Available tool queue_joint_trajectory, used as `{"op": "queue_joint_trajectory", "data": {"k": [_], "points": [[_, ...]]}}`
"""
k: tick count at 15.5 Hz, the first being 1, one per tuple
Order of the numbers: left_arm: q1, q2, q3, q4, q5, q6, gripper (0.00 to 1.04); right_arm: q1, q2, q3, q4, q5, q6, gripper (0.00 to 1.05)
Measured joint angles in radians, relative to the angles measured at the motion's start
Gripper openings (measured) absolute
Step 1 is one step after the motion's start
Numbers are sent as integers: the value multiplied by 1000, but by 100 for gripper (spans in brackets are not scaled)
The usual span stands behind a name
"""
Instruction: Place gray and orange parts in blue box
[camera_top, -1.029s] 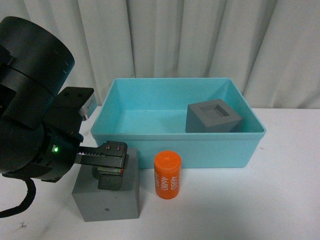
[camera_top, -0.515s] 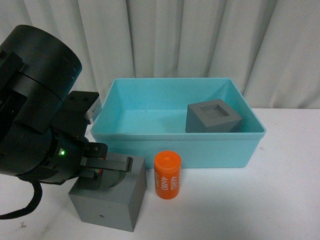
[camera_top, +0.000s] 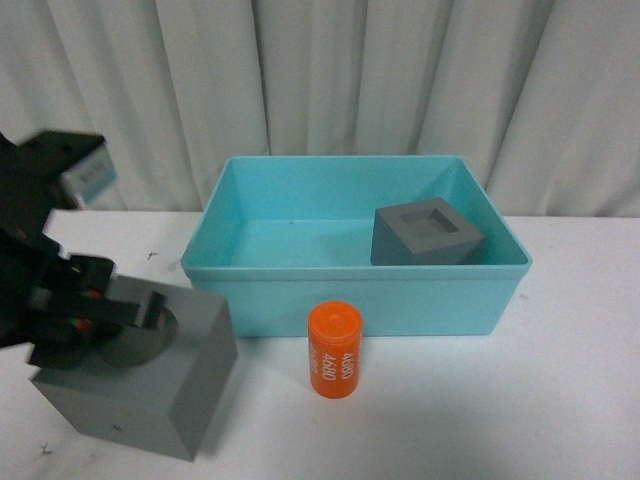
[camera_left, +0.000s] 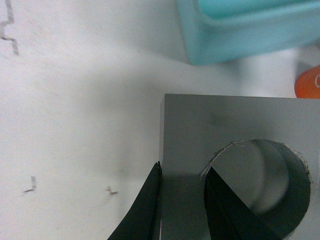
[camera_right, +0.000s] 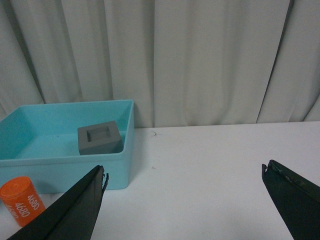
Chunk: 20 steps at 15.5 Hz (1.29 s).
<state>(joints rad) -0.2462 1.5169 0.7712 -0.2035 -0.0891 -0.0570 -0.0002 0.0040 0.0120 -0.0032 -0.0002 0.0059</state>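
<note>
Left gripper (camera_left: 182, 167) clenched on round-recess cube (camera_top: 150, 395) wall, front-left corner of table (camera_top: 560, 400), for transfer to blue box (camera_top: 350, 290); right gripper (camera_right: 183, 170) released.

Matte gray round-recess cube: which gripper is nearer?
Left. The left gripper grips the gray cube by one wall, a finger in its recess; the right gripper hangs open past the orange cylinder.

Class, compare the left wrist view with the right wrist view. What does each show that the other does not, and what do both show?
Only the left wrist view shows the round-recess gray cube, with the left gripper shut on one of its walls. Only the right wrist view shows the square-recess gray cube lying in the blue box, the curtain and the open right gripper. Both show the blue box, the orange cylinder and the white table.
</note>
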Motion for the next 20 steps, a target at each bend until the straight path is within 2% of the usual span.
{"op": "queue_joint_trajectory", "data": {"k": [2, 4, 8, 11, 16, 20], "points": [[18, -126, 48, -82, 9, 32, 19, 0, 0, 0, 0, 0, 0, 98], [-29, -134, 137, -92, 26, 25, 19, 0, 0, 0, 0, 0, 0, 98], [-169, 17, 394, -114, 3, -12, 19, 0, 0, 0, 0, 0, 0, 98], [-211, 193, 571, -127, -6, -40, 19, 0, 0, 0, 0, 0, 0, 98], [-201, 406, 801, -146, -55, -64, 19, 0, 0, 0, 0, 0, 0, 98], [-148, 496, 842, -165, -87, -68, 19, 0, 0, 0, 0, 0, 0, 98]]}}
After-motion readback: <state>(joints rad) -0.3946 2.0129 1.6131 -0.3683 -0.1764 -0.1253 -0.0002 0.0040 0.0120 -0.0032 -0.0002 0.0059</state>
